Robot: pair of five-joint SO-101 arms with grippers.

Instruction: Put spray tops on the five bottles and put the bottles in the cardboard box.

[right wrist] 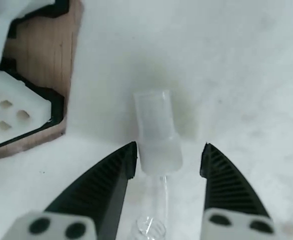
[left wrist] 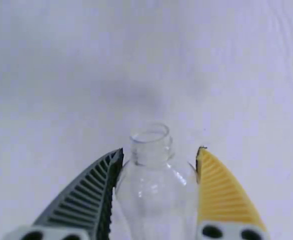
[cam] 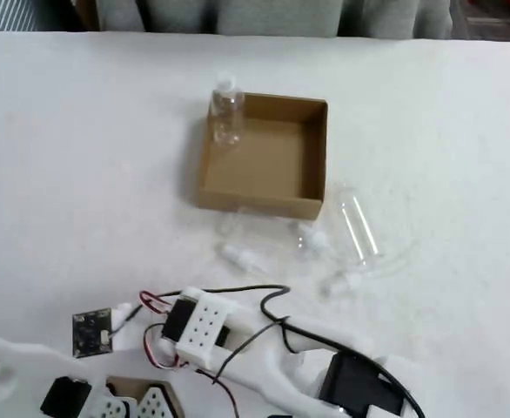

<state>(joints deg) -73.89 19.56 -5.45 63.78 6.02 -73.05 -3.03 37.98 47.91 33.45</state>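
Though uncapped, bottle (left wrist: 156, 192) in end effector (left wrist: 160, 151)

Robotics lab bench, white-covered table (cam: 63, 131), bare camera board (cam: 90, 333), loose servo wires (cam: 255, 287) lying exposed

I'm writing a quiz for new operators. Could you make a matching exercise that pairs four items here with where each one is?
Things
1. capped bottle
2. uncapped bottle
3. spray top in the right wrist view
4. sideways bottle

Places
A. between the open fingers of the right tool
B. on the table, beside the box
C. gripped in the left tool
D. upright in a corner of the cardboard box

Pairs: 1-D, 2-C, 3-A, 4-B
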